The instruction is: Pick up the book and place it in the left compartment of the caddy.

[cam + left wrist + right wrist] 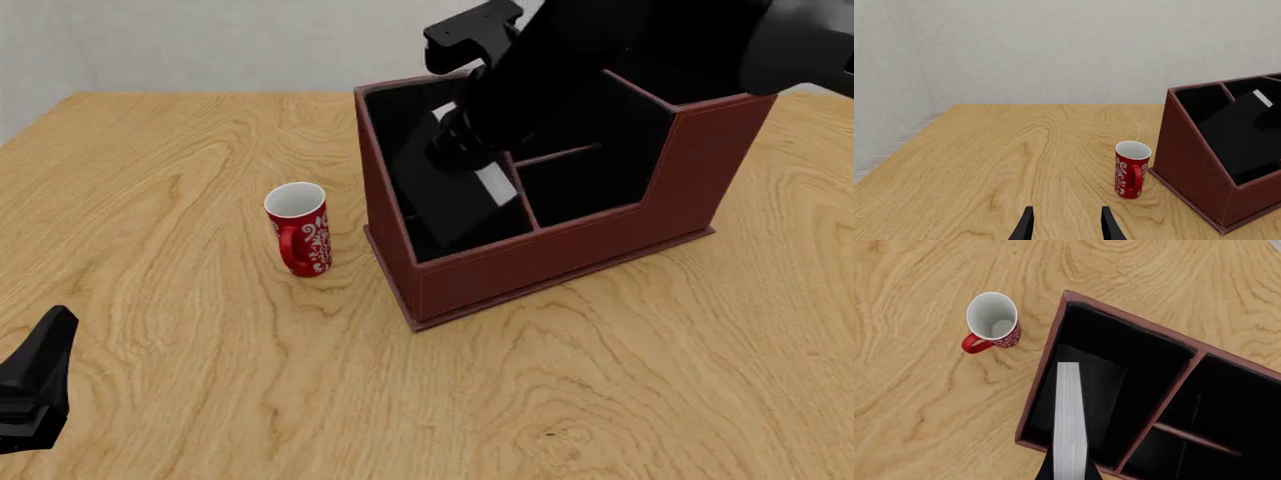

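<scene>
The black book (1069, 415), white page edges up, sits tilted in the left compartment (1121, 347) of the red-brown caddy (561, 255). My right gripper (1069, 472) is shut on the book's end, above the caddy. In the front view the right arm hides part of the book (461, 205). The left wrist view shows the book (1244, 127) leaning inside the caddy (1191, 160). My left gripper (1067, 227) is open and empty, low over the table near its front left (34, 385).
A red mug (299, 230) with a white pattern stands upright just left of the caddy; it also shows in the left wrist view (1131, 170) and the right wrist view (992, 322). A grey wall rises behind the wooden table (174, 150).
</scene>
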Controlling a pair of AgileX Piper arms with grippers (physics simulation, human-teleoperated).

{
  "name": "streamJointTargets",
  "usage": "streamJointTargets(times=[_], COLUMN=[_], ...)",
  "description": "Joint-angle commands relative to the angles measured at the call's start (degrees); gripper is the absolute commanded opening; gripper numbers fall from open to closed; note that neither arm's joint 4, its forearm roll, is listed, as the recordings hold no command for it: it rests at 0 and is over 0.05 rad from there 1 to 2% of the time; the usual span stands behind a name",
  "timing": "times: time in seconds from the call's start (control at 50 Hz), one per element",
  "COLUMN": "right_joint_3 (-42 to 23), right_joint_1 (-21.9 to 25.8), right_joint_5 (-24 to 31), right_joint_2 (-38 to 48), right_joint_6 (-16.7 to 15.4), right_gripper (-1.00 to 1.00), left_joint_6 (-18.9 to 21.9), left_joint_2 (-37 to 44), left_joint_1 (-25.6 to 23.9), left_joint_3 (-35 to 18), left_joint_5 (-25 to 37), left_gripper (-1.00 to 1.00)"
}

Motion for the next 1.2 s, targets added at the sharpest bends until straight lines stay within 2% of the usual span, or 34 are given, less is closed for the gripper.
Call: streamJointTargets(times=[0.02,0.92,0.94,1.2], right_joint_3=[-0.13,-1.50,-1.33,-0.74], right_joint_1=[-0.21,-1.03,-0.91,-0.73], right_joint_5=[-1.25,-1.74,-1.67,-1.48], right_joint_2=[0.44,2.22,2.08,1.47], right_joint_6=[1.35,1.15,1.19,0.95], right_gripper=[-1.00,-1.00,1.00,1.00], left_joint_6=[0.00,0.00,0.00,0.00], left_joint_2=[0.00,0.00,0.00,0.00], left_joint_1=[0.00,0.00,0.00,0.00], left_joint_3=[0.00,0.00,0.00,0.00], left_joint_5=[0.00,0.00,0.00,0.00], left_gripper=[1.00,1.00,1.00,1.00])
